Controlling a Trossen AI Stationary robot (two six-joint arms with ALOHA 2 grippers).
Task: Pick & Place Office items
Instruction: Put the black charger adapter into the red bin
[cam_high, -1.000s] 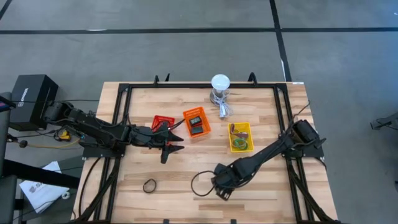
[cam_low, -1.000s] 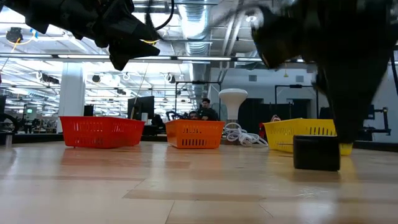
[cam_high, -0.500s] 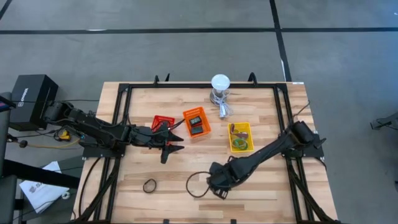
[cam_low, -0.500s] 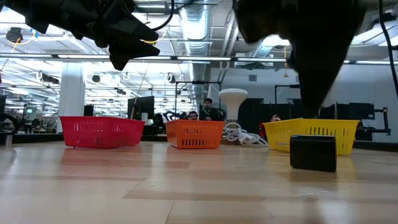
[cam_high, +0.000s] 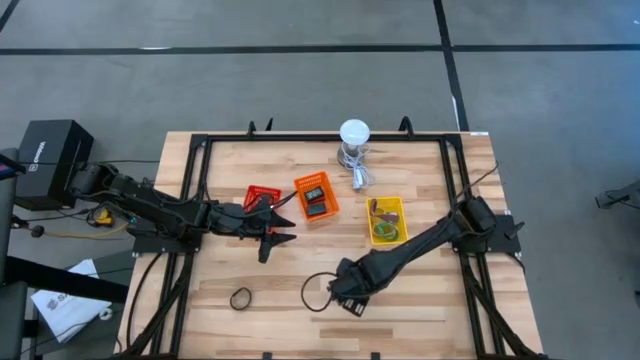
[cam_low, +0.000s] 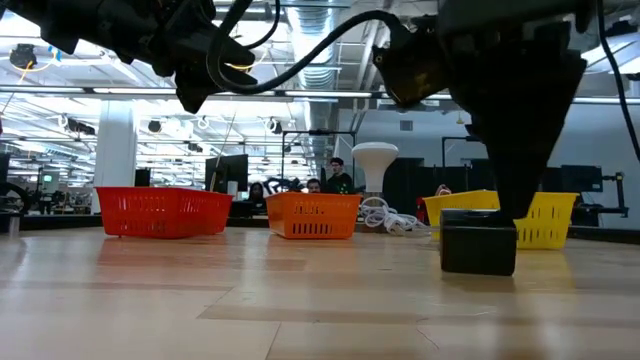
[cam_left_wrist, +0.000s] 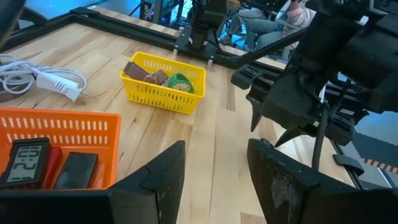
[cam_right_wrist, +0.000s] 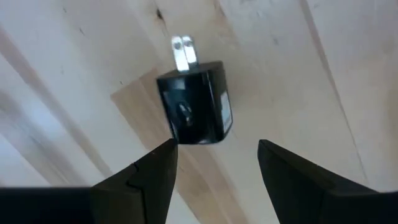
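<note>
Right tool (cam_right_wrist: 211, 165): spread, poised over the plug (cam_right_wrist: 196, 109) on the counter (cam_high: 420, 310), 6 o'clock side.
Left tool (cam_left_wrist: 214, 171): spread, empty, by the red basket (cam_high: 261, 195).

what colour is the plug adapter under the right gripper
Black, with silver prongs; the plug adapter shows best in the right wrist view.

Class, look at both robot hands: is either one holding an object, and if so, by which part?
Neither holds anything. The right hand is open above the black plug adapter lying on the table, not gripping it. The left hand is open and empty near the orange basket.
</note>
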